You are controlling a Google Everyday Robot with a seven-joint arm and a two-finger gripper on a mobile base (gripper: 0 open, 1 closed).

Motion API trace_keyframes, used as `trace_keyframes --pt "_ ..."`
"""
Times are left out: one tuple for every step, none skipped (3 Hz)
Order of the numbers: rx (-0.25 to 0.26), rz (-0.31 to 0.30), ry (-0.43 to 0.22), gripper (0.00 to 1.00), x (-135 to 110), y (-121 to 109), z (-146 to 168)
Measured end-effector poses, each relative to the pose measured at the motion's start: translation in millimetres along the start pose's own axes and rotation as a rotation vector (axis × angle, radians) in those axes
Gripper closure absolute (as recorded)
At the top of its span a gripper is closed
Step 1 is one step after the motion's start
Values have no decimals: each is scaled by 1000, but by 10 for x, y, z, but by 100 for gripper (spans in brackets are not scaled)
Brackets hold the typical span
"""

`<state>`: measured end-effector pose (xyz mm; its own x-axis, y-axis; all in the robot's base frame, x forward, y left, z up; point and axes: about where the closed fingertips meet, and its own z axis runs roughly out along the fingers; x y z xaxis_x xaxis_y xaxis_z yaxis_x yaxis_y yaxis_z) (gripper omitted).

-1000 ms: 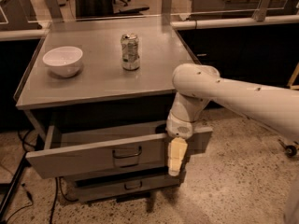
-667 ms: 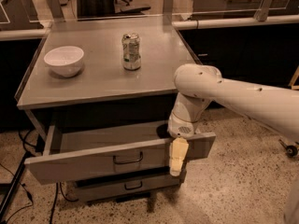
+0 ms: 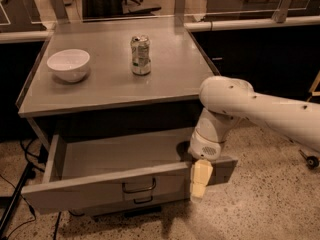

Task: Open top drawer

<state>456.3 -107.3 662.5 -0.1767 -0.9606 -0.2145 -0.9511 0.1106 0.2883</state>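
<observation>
The top drawer (image 3: 95, 188) of the grey metal cabinet is pulled well out, and its broad grey tray (image 3: 120, 151) looks bare. A small dark loop handle (image 3: 139, 185) sits at the centre of its front panel. My gripper (image 3: 200, 180) hangs from the white arm (image 3: 260, 109) at the right end of the drawer front, its cream tip lying over the panel's top edge and outer face. The drawer front hides part of it.
A white bowl (image 3: 68, 64) and a drink can (image 3: 140, 54) stand on the cabinet top (image 3: 165, 79). A lower drawer's handle (image 3: 143, 200) shows just under the open one. Cables (image 3: 20, 184) trail on the speckled floor at the left. Dark desks and a chair stand behind.
The top drawer has slid further out towards the camera, and my gripper has moved with it at the right end of the drawer front. The bowl and can have not moved.
</observation>
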Motion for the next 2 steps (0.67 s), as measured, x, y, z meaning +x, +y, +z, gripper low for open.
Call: trace_keyframes --pt "-5 68 -29 0 311 453 -69" --pt "-5 116 -38 0 496 640 -97"
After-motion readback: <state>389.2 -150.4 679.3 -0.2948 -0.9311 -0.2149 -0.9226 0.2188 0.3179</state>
